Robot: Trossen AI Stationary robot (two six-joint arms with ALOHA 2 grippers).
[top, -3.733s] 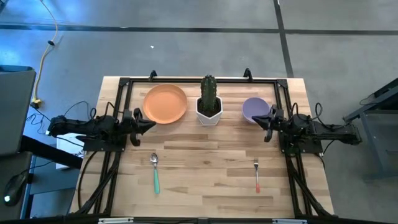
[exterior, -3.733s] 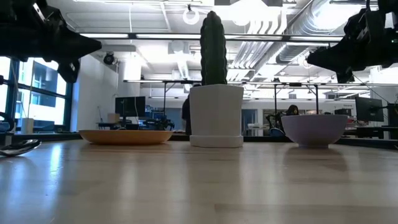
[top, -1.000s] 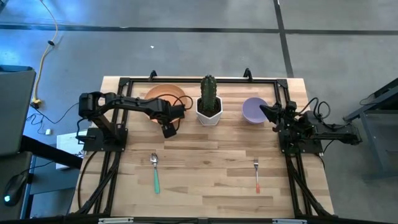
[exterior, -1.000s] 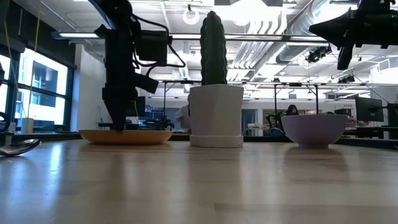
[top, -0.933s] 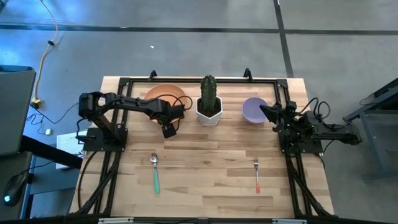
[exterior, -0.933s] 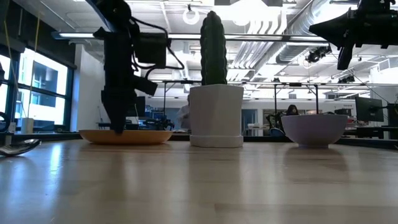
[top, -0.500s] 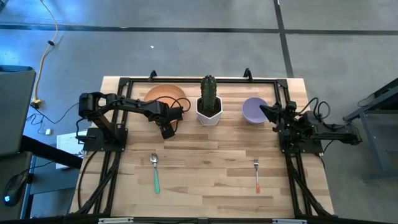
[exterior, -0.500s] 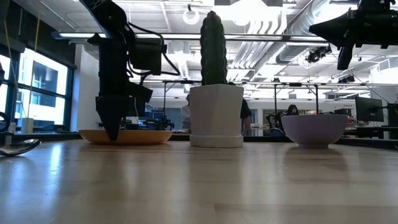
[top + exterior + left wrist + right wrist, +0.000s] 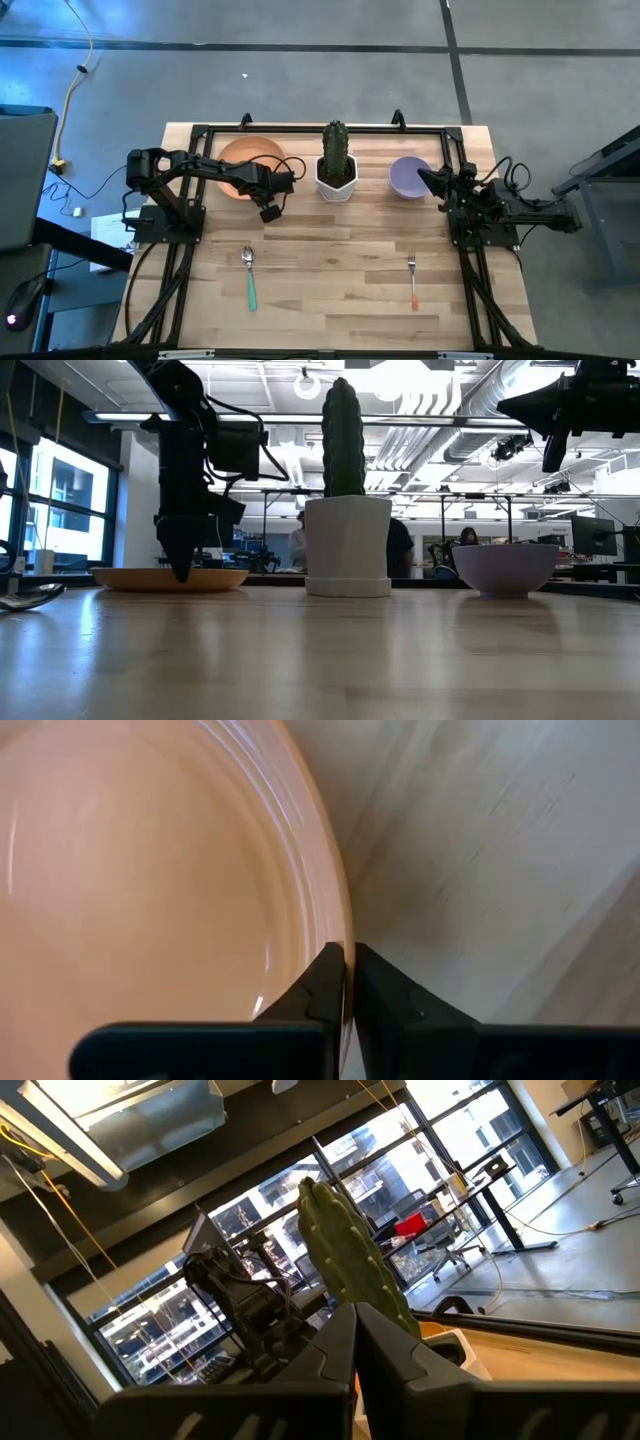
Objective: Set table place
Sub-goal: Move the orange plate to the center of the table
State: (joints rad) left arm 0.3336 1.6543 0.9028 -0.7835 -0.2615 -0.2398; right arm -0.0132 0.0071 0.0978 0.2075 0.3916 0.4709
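Note:
The orange plate (image 9: 243,162) lies flat on the table (image 9: 330,290) at the far left and also shows in the low view (image 9: 135,577). My left gripper (image 9: 264,195) points down at its near right rim and is shut on it. The lavender bowl (image 9: 408,176) stands at the far right. My right gripper (image 9: 424,180) is shut and empty, in the air beside the bowl, high in the low view (image 9: 520,405). The green-handled spoon (image 9: 250,280) and the orange-handled fork (image 9: 412,282) lie near the front. My left gripper pinches the plate's rim (image 9: 340,925) between its two fingers, one on the plate's inner side and one outside the edge. The fingers (image 9: 182,565) come from above, pointing down. The plate lies flat with its bottom on the table.
A cactus in a white pot (image 9: 337,162) stands between plate and bowl at the far middle. A black frame rail (image 9: 320,128) runs along the table's far edge and sides. Bare wood lies between spoon and fork.
My left gripper has gone down and slightly toward the table's middle, onto the plate's rim. The plate has slid along the table toward the left edge, away from the cactus pot, staying flat.

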